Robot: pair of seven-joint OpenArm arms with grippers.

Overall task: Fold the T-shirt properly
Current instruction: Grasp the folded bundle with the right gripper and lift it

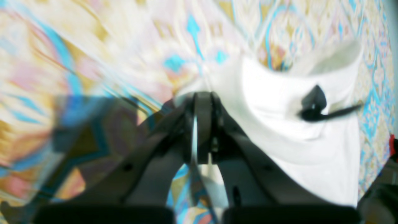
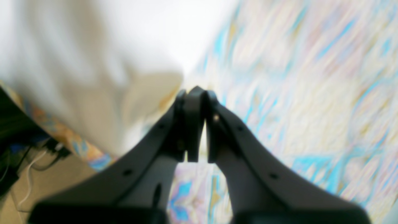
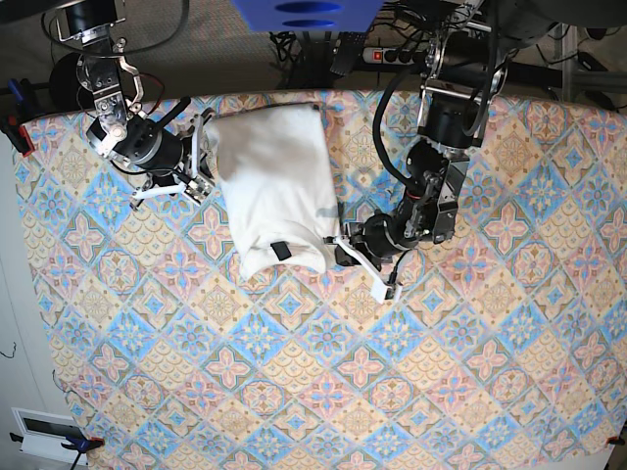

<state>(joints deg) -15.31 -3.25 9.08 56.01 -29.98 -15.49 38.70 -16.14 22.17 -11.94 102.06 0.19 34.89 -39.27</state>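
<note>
The white T-shirt (image 3: 272, 186) lies folded, plain side up, on the far left-centre of the table, with a small dark tag (image 3: 281, 251) near its front edge. My left gripper (image 3: 340, 242) is shut on the shirt's front right corner. In the left wrist view its tips (image 1: 203, 96) pinch white cloth, and the shirt (image 1: 311, 146) and its tag (image 1: 314, 105) lie to the right. My right gripper (image 3: 204, 147) is at the shirt's far left edge. In the blurred right wrist view it (image 2: 195, 93) is shut, with the white cloth (image 2: 93, 62) meeting its tips.
A patterned blue, yellow and pink cloth (image 3: 323, 362) covers the table. A blue object (image 3: 304, 12) and a power strip with cables (image 3: 392, 56) sit past the far edge. The right wrist view shows the table edge with floor and cables (image 2: 34, 161) at lower left.
</note>
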